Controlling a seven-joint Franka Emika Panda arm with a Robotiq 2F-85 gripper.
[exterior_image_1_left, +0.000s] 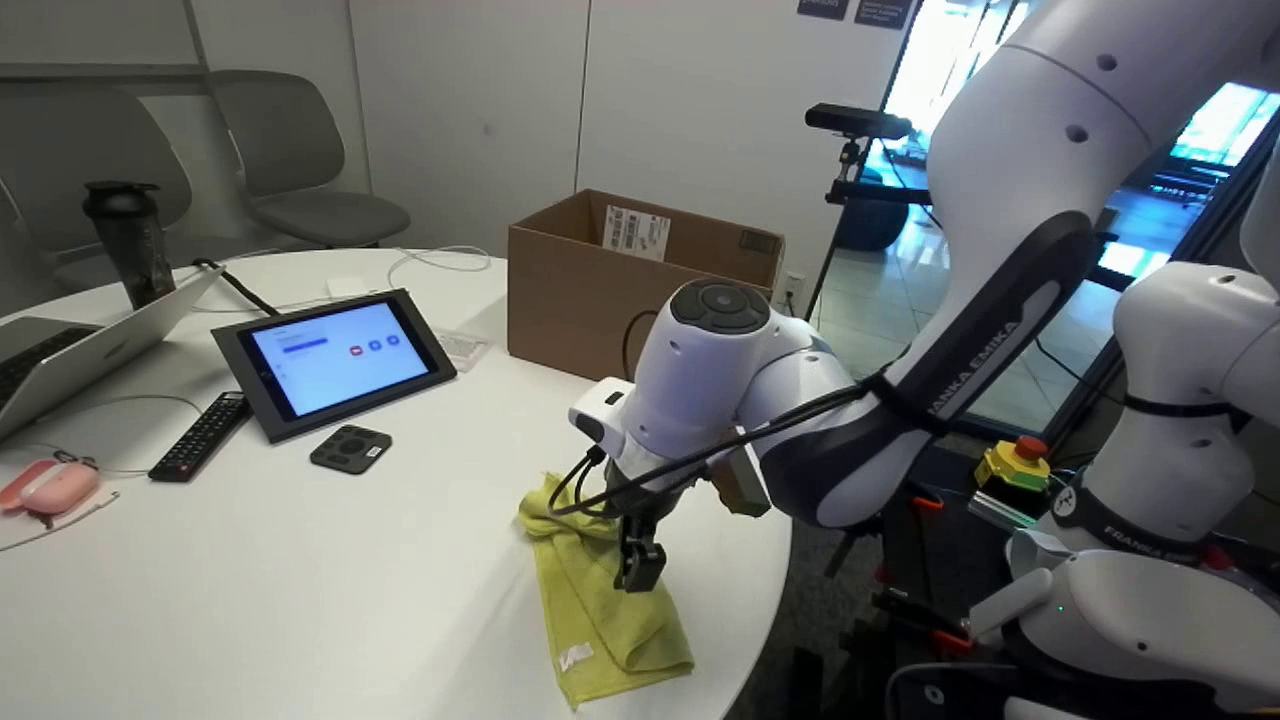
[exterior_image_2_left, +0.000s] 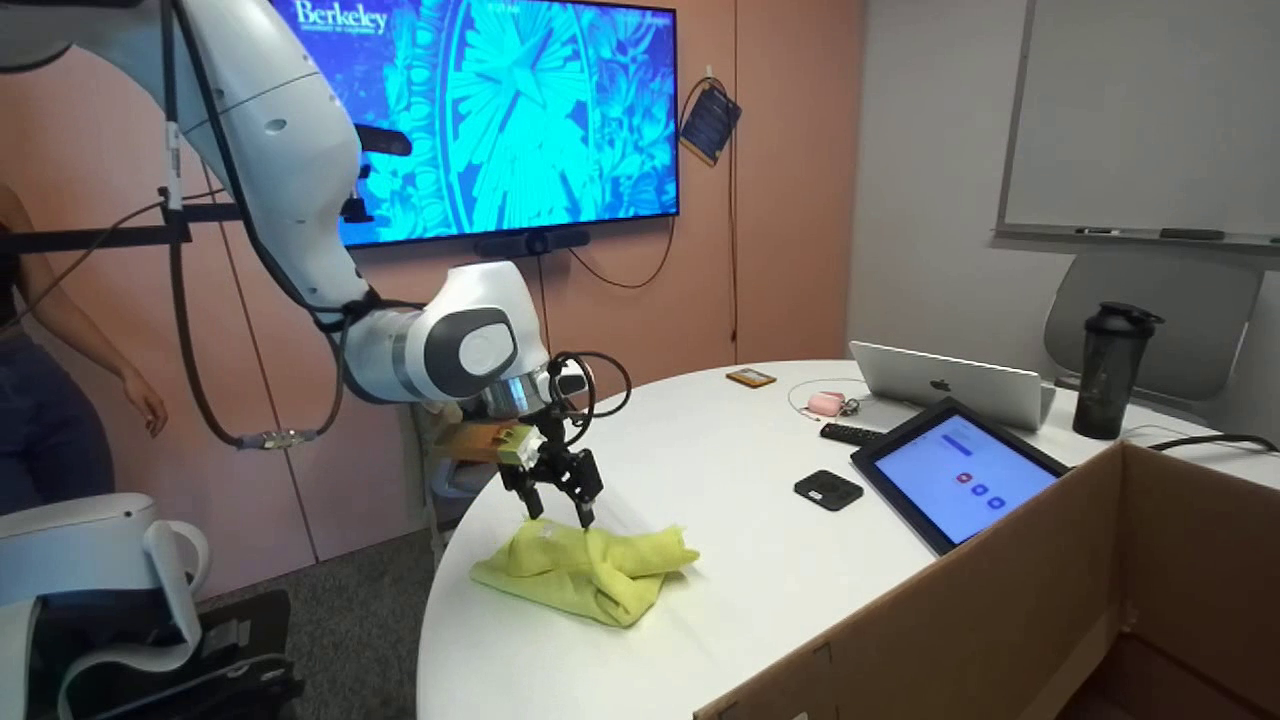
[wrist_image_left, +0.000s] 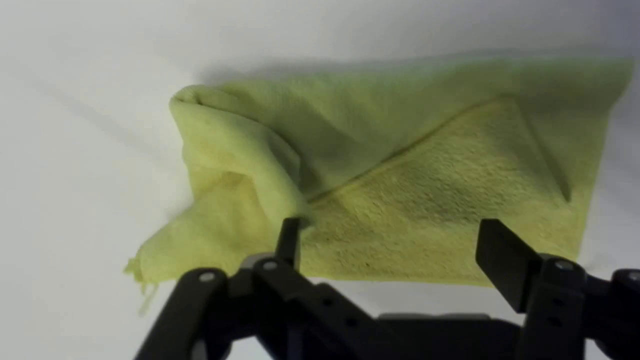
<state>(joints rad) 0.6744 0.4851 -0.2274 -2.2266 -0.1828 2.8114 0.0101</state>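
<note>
Surface (exterior_image_1_left: 350, 600), white and round-edged, with a cardboard box (exterior_image_1_left: 600, 290) standing on it! On that same surface, apart from the box, here lies the yellow-green cloth (exterior_image_2_left: 600, 575), bunched at one end; it should handle light, soft and floppy, hard to damage, best pinched at that raised fold (wrist_image_left: 245, 142). And the fingers (wrist_image_left: 502, 265): spread wide just over the cloth, gripping nothing; whether they touch it, I can't tell.

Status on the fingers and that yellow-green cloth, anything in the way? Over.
Fingers open over yellow-green cloth, not gripping; contact unclear. Cloth rumpled, partly folded on white table. Nothing seen blocking; cardboard box stands apart.
</note>
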